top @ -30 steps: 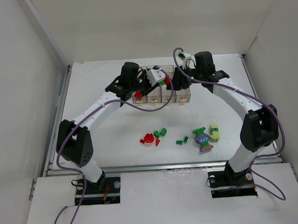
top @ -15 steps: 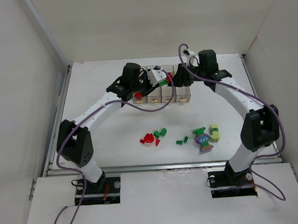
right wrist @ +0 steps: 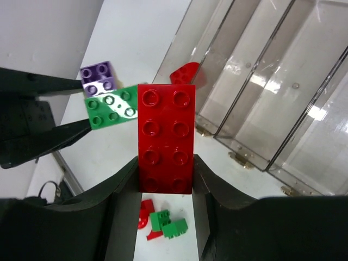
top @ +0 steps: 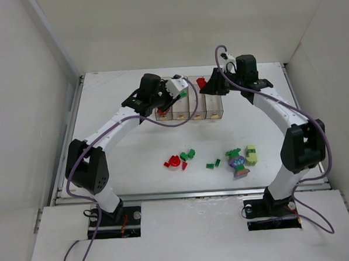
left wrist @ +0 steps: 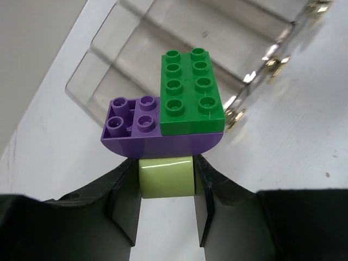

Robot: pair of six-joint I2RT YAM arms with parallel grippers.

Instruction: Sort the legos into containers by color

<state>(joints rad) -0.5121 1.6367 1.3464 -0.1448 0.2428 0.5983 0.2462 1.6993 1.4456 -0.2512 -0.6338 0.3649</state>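
Note:
My left gripper (left wrist: pixel 166 169) is shut on a lime-yellow lego (left wrist: pixel 166 177) that carries a purple lego (left wrist: pixel 136 130) and a green lego (left wrist: pixel 190 93) as one clump. It hangs above the left end of the containers (top: pixel 190 108), a row of clear bins. My right gripper (right wrist: pixel 166 173) is shut on a long red lego (right wrist: pixel 166 136), held apart from the clump (right wrist: pixel 111 110) above the bins (right wrist: pixel 261 81). From the top view, the left gripper (top: pixel 178 90) and right gripper (top: pixel 207 84) face each other over the row. One red piece (top: pixel 160 111) lies in the leftmost bin.
Loose legos lie on the near table: red ones (top: pixel 175 161), green ones (top: pixel 188 155) (top: pixel 213 163), a purple-green clump (top: pixel 237 162) and a lime-yellow brick (top: pixel 251 154). White walls enclose the table on three sides.
The red lego has come off the clump: my right gripper has drawn back and to the right with it, and the left gripper has shifted slightly left with the rest.

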